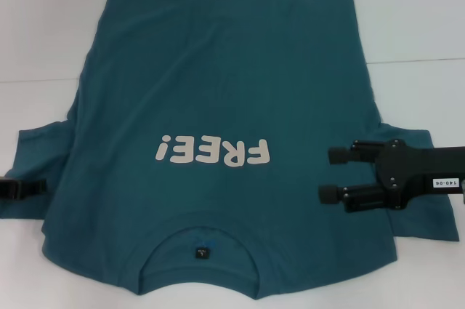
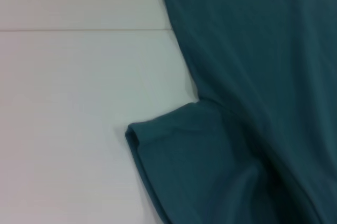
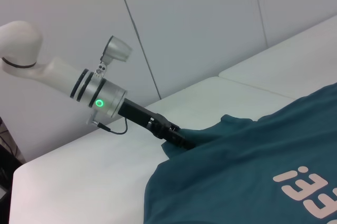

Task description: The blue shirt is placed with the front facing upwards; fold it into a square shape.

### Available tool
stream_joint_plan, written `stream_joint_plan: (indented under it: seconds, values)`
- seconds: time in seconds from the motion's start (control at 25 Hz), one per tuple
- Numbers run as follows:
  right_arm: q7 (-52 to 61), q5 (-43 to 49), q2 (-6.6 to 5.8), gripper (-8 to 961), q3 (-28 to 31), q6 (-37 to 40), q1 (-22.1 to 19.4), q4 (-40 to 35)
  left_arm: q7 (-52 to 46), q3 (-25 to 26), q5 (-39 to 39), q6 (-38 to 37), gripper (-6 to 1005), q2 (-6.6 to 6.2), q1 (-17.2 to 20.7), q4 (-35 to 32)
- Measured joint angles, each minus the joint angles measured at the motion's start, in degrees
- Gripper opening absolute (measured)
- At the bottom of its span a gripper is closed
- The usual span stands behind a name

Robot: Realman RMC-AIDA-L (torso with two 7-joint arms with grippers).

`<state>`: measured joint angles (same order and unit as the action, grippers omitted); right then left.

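Observation:
The blue shirt (image 1: 218, 69) lies spread flat on the white table, front up, its collar (image 1: 200, 240) at the near edge and the white "FREE!" lettering (image 1: 212, 151) across the chest. My right gripper (image 1: 328, 174) hovers open over the shirt's right sleeve and shoulder, its fingers pointing toward the chest, nothing between them. My left gripper (image 1: 22, 188) is at the left sleeve's outer edge, mostly cut off in the head view. In the right wrist view the left gripper (image 3: 179, 138) meets the sleeve cloth. The left wrist view shows the left sleeve (image 2: 179, 150) and shirt body (image 2: 253, 50).
The white table (image 1: 43, 33) shows bare surface to the left, right and behind the shirt, with a seam line (image 1: 414, 60) across it. A white wall (image 3: 184, 23) stands beyond the table's left side. The left arm (image 3: 100, 100) reaches in low.

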<state>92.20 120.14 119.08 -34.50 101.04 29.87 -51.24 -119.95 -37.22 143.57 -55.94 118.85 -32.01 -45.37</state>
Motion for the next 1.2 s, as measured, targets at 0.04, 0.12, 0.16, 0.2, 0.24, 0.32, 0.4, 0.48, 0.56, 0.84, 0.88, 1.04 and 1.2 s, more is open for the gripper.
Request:
stream_joint_plan:
  seconds: [0.04,0.12,0.16,0.2,0.24,0.32,0.4,0.48,0.56,0.84,0.88,1.04,1.2]
  values:
    - [0.0,0.0,0.00,930,0.0,0.0,0.1,0.0,0.0,0.1,0.0,0.1,879,-0.04,-0.1,0.0]
    - [0.0,0.0,0.01,930,0.0,0.0,0.1,0.0,0.0,0.1,0.0,0.2,687,-0.05,-0.1,-0.2]
    - [0.0,0.0,0.04,930,0.0,0.0,0.2,0.0,0.0,0.1,0.0,0.3,641,-0.06,0.0,-0.3]
    - [0.0,0.0,0.09,929,0.0,0.0,0.2,0.0,0.0,0.0,0.0,0.3,596,-0.06,0.0,-0.3]
    - [0.0,0.0,0.11,929,0.0,0.0,0.2,0.0,0.0,0.0,0.0,0.3,550,-0.07,0.0,-0.3]
    - [0.0,-0.1,0.18,929,-0.1,0.0,0.2,0.0,0.0,-0.1,0.0,0.5,459,-0.08,0.1,-0.3]
    - [0.0,-0.1,0.23,928,-0.1,0.0,0.2,0.0,0.1,-0.2,0.0,0.6,392,-0.10,0.1,-0.3]
    - [0.0,-0.1,0.26,928,-0.1,0.1,0.2,0.0,0.1,-0.2,0.0,0.7,349,-0.10,0.1,-0.3]
    - [0.2,-0.1,0.26,927,0.1,0.1,0.2,0.0,0.1,-0.1,-0.1,0.7,306,-0.04,0.2,-0.6]
    - [0.4,-0.1,0.26,926,0.3,0.1,0.3,0.0,0.1,-0.2,0.0,0.2,146,0.47,0.3,-1.7]
    - [0.5,-0.1,0.27,926,0.3,0.1,0.3,0.0,0.0,-0.2,0.0,0.0,113,0.50,0.3,-1.9]
    - [0.7,-0.1,0.24,925,0.3,0.1,0.3,0.0,-0.5,-0.2,0.0,-2.4,17,0.52,0.3,-4.6]
    - [0.7,-0.1,0.19,924,0.4,0.1,0.3,0.0,-1.1,-0.2,0.0,-4.8,20,0.50,0.4,-8.0]
